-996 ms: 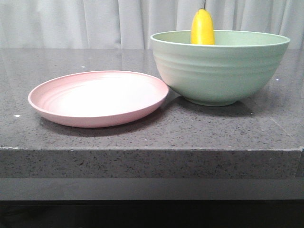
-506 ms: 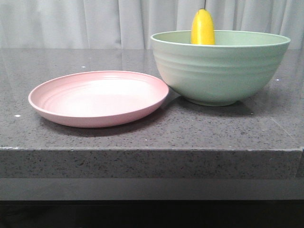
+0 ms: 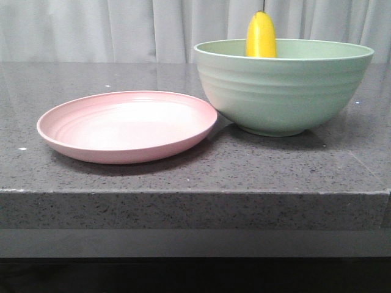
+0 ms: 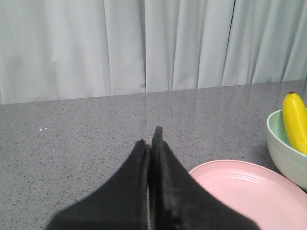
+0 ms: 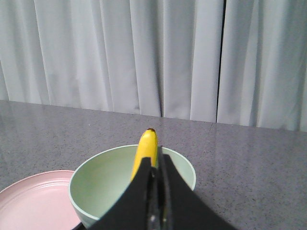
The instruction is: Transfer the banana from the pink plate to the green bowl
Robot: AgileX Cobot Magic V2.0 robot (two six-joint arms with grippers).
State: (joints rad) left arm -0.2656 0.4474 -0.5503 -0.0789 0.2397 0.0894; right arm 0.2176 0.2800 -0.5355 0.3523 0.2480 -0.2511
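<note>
The yellow banana (image 3: 261,35) stands on end inside the green bowl (image 3: 283,91), leaning on its far rim with the dark tip up. The pink plate (image 3: 127,125) sits empty to the left of the bowl, its rim close to the bowl's side. Neither arm shows in the front view. In the left wrist view my left gripper (image 4: 149,136) is shut with nothing in it, held back from the plate (image 4: 249,189), with the bowl (image 4: 283,153) and banana (image 4: 295,120) off to one side. My right gripper (image 5: 157,160) is shut and empty, short of the bowl (image 5: 105,182); the banana (image 5: 146,151) rises just beyond its tips.
The plate and bowl rest on a dark speckled stone counter (image 3: 183,177) whose front edge runs across the near side. A pale curtain (image 3: 122,30) hangs behind the counter.
</note>
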